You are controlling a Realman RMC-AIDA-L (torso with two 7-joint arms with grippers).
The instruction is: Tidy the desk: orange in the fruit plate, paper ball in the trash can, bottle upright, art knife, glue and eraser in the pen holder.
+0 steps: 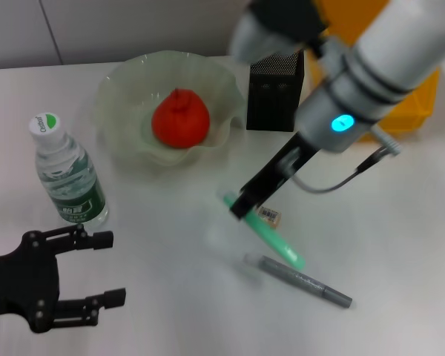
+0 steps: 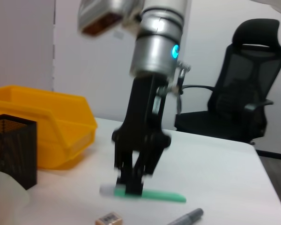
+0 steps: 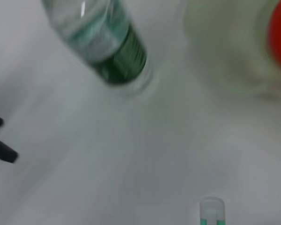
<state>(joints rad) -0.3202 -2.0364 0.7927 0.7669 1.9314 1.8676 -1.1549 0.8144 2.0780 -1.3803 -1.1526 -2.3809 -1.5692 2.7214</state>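
Note:
The orange [image 1: 179,119] lies in the pale green fruit plate [image 1: 119,104]. To the plate's left the bottle [image 1: 68,178] stands upright. Right of the plate is the black mesh pen holder [image 1: 276,89], with the yellow trash can [image 1: 411,111] behind my right arm. My right gripper [image 1: 241,208] holds the white-capped end of the green glue stick [image 1: 278,245], which is lifted off the table. The beige eraser [image 1: 270,216] lies just beside it and the grey art knife [image 1: 300,280] a little nearer. My left gripper [image 1: 113,268] rests open at the near left. The paper ball is out of view.
The left wrist view shows the right gripper [image 2: 129,186] holding the glue [image 2: 161,195], the eraser [image 2: 108,218] and the art knife [image 2: 185,218] nearer, the pen holder [image 2: 11,147] and trash can [image 2: 51,126] behind. A black office chair [image 2: 246,93] stands beyond the table edge.

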